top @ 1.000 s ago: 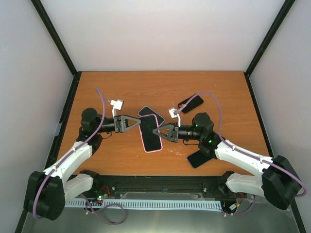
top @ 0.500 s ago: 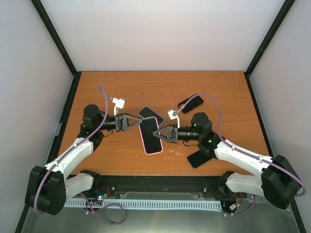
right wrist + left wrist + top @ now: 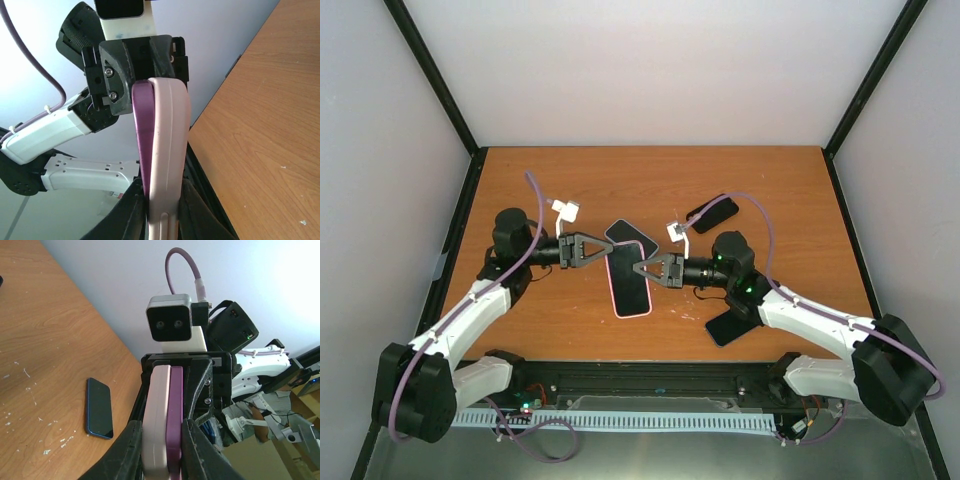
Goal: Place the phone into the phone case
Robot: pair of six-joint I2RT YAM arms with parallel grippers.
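Note:
The phone [image 3: 630, 282], dark-screened with a purple edge, lies against the pink phone case [image 3: 616, 296] over the middle of the table [image 3: 570, 180]. My left gripper [image 3: 609, 250] is shut on the pair from the left, my right gripper [image 3: 637, 269] from the right. In the left wrist view the pink phone case [image 3: 156, 420] and the purple phone [image 3: 175, 415] are pressed together between the left gripper [image 3: 161, 450]. The right wrist view shows the same stack, phone [image 3: 144, 135] and phone case [image 3: 170, 145], pinched in the right gripper [image 3: 161, 200]. A thin seam runs between the two.
A dark phone [image 3: 623, 230] lies just behind the held pair. Another black phone [image 3: 712, 213] sits at the back right. A blue-edged phone [image 3: 728, 325] rests under the right arm near the front, and it shows as the blue phone [image 3: 99, 407] in the left wrist view.
My left gripper has shut on the phone and case. The pair has shifted slightly to the left, and both arms have crept in with it.

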